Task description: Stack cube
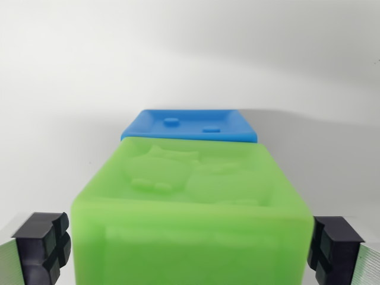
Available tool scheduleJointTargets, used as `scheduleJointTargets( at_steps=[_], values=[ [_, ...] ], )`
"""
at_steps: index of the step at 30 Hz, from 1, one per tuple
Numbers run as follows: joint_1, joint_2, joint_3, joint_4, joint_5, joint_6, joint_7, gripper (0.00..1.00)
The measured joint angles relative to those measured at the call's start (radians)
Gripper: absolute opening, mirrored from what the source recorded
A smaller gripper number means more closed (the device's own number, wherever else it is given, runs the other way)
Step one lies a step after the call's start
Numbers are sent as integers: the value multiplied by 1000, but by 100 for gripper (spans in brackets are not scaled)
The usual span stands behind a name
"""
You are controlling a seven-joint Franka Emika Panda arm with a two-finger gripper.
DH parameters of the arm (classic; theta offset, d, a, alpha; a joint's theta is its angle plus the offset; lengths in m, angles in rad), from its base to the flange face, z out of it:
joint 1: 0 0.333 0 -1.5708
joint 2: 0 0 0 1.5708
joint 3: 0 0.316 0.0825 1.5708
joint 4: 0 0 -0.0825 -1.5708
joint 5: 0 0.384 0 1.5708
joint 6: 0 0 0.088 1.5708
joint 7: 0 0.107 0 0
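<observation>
1. Wrist view, what is where: the green cube (193, 208) fills the lower middle of the picture, sitting between the two black fingertip pads (43, 246) of the gripper (190, 249). Directly beneath it lies the blue cube (190, 123) on the white table (71, 89).

2. Wrist view, tool state: the pads stand just beside the green cube's side faces, one at each lower corner of the frame. Whether they press on it or leave a sliver of gap I cannot tell.

3. Wrist view, risks:
   - If the green cube is being carried, a light or off-centre pinch could let it twist or slip out.
   - The blue cube sits roughly under the green one's centre; releasing without lining up could leave an overhang and tip the stack.
   - Coming in too low could shove the blue cube along the table.

4. Wrist view, hidden or unclear:
   - The green cube's underside and its lower edge are cut off, so whether it rests on the blue cube or hangs in the air cannot be judged.
   - Most of the blue cube's front is covered.
   - Relief shapes on both cubes are too soft to identify.
</observation>
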Motion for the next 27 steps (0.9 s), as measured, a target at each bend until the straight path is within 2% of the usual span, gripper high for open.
scheduleJointTargets(
  at_steps=[13, 27],
  values=[
    [2, -63, -3, -8, -3, -53, 2, 100],
    [3, -175, -7, -11, -16, -159, 10, 100]
  ],
)
